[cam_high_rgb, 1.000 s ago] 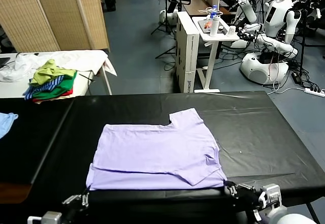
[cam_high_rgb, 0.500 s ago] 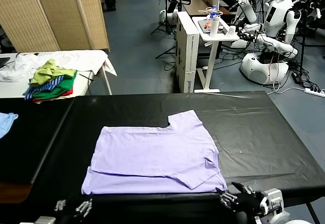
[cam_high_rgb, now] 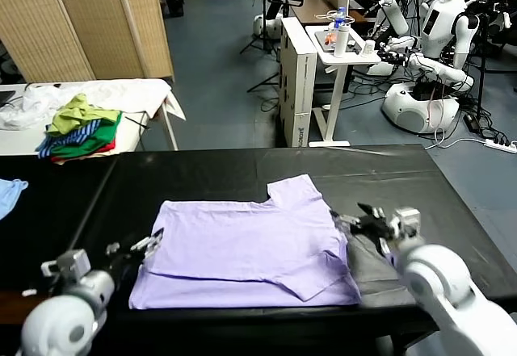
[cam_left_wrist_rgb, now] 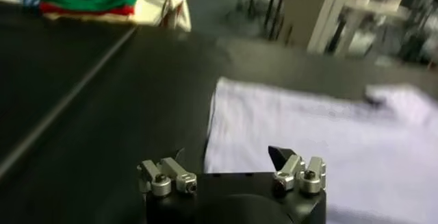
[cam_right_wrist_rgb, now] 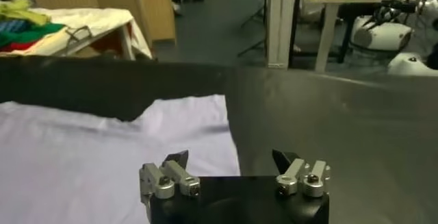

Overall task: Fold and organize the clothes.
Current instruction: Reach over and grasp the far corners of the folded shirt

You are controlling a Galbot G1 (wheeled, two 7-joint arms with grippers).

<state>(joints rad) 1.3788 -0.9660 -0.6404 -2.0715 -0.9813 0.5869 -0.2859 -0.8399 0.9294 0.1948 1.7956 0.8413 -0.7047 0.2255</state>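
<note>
Seen from the head camera: a pale lavender short-sleeved T-shirt of thin soft fabric (cam_high_rgb: 250, 251), lying flat near the front edge of a long black-covered table (cam_high_rgb: 420, 186). Partly folded, by the look of it: a doubled layer along the near hem, one sleeve tucked in as a diagonal flap at the near right, the other sleeve sticking out toward the far side. Judged roughly midway through the task, with further folds and the final tidying still to do.

Left gripper (cam_high_rgb: 133, 250) low over the table just beside the shirt's left edge, jaws spread wide, nothing between them. In the left wrist view, the same open left gripper (cam_left_wrist_rgb: 233, 170) above bare black cover, with the shirt's edge just ahead of it.

Right gripper (cam_high_rgb: 363, 220) at the shirt's right edge, near the tucked sleeve, jaws likewise wide apart and empty. In the right wrist view, that gripper (cam_right_wrist_rgb: 233, 164) poised over the border where lavender cloth meets black cover. Hard to tell whether either gripper touches the fabric.

No bins, baskets or trays on the black-covered table. To the far left, on a white-draped side table (cam_high_rgb: 137, 96), a heap of green, striped and red clothes (cam_high_rgb: 81, 126). At the left border, a scrap of light blue cloth (cam_high_rgb: 10, 193).
</note>
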